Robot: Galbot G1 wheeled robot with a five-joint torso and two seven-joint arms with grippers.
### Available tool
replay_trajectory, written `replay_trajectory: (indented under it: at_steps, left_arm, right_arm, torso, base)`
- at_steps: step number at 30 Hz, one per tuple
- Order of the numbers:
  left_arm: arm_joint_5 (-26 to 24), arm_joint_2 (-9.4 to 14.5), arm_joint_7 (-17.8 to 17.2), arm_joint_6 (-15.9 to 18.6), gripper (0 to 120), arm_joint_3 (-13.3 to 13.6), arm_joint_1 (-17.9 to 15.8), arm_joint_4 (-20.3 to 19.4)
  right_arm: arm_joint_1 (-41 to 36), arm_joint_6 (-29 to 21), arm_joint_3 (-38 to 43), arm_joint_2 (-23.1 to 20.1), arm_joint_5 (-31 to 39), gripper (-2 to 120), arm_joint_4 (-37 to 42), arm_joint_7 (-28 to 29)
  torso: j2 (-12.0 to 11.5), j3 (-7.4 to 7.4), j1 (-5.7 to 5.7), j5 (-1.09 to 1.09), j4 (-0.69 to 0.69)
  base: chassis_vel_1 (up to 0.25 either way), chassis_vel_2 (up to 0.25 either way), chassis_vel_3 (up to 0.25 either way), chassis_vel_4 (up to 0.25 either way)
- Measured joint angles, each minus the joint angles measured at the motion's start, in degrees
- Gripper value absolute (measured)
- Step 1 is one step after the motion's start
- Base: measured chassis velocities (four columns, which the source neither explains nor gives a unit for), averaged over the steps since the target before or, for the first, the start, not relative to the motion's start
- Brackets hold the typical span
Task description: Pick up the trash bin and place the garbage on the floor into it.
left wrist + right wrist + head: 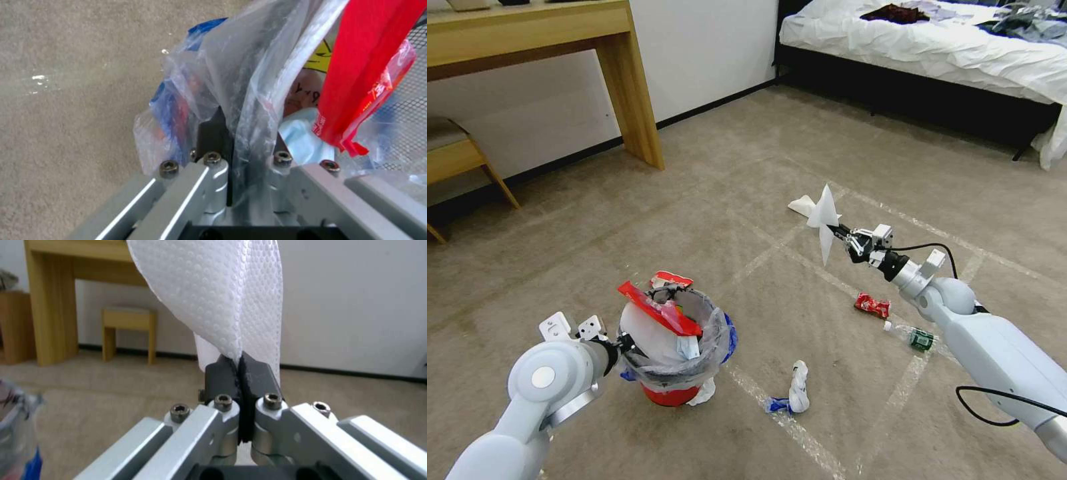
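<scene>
Left gripper (624, 347): clamped on the bag-lined rim of the trash bin, one finger inside the wall and one outside, as the left wrist view shows.
Trash bin (675, 393): small round red bucket lined with clear plastic bag, blue handles; upright, near the robot on its left; holds red snack wrappers and pale blue paper, stuffed past the rim.
Crumpled white paper (798, 393): on the beige-brown carpet floor (727, 180), just beside the bin on its right.
Small clear bottle with green label (919, 338): lying by the right forearm.
Red snack wrapper (872, 305): on the floor beside the bottle.
Right gripper (839, 232): closed tight on a white dimpled disposable slipper (825, 219), held clear of the floor, long axis roughly upright.
Key relation: the slipper hangs well apart from the bin, farther out and to its right; judged, it must travel back and leftward over the open rim.
Second white slipper (802, 205): on the floor just behind the held one.
</scene>
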Motion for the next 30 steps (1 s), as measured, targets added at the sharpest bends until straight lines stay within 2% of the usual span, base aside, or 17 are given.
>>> replay_trajectory:
  at_steps: [6, 11, 14, 18, 20, 30]
  left_arm:
    - [-0.2, -0.4, 0.0, 0.0, 4, 0.2, -0.2, -0.1]
    - [-0.5, -1.1, 0.2, -0.3, 4, 0.6, -0.8, 0.1]
    - [-0.6, -1.6, 0.2, -0.3, 4, 0.8, -0.9, 0.3]
    - [-0.6, -1.9, 0.2, -0.4, 4, 1.0, -1.0, 0.5]
    - [-0.8, -1.9, 0.2, -0.4, 4, 1.1, -1.4, 0.5]
    - [-1.4, -1.5, 0.3, -0.6, 4, 1.0, -1.6, 0.6]
  right_arm:
    - [0.5, 0.1, 2.1, 0.9, 4.2, 0, 2.4, -0.9]
    - [0.6, -2.7, 2.7, 1.1, 10.8, 0, 10.5, -1.1]
    - [0.8, -4.0, 2.0, 1.3, 12.4, 0, 13.7, -0.7]
    - [1.3, -5.0, 0.8, 1.7, 12.9, 0, 17.2, -0.1]
    - [1.8, -6.5, -1.2, 2.2, 12.8, 0, 21.5, 0.4]
    - [2.8, -8.1, -8.7, 2.9, 12.0, 0, 28.1, 1.0]
  torso:
    - [0.0, 0.00, 0.00, 0.00, 0.00]
    - [0.0, 0.00, 0.00, -0.01, 0.00]
    - [0.0, 0.00, 0.00, -0.01, 0.00]
    - [0.0, 0.00, 0.00, -0.01, 0.00]
    - [0.0, 0.00, 0.00, -0.02, 0.00]
    - [0.0, 0.00, 0.00, -0.01, 0.00]
  base:
    - [0.000, 0.000, 0.000, 0.000]
    - [0.000, 0.000, 0.000, 0.000]
    - [0.000, 0.000, 0.000, 0.000]
    - [0.000, 0.000, 0.000, 0.000]
    - [0.000, 0.000, 0.000, 0.000]
    - [0.000, 0.000, 0.000, 0.000]
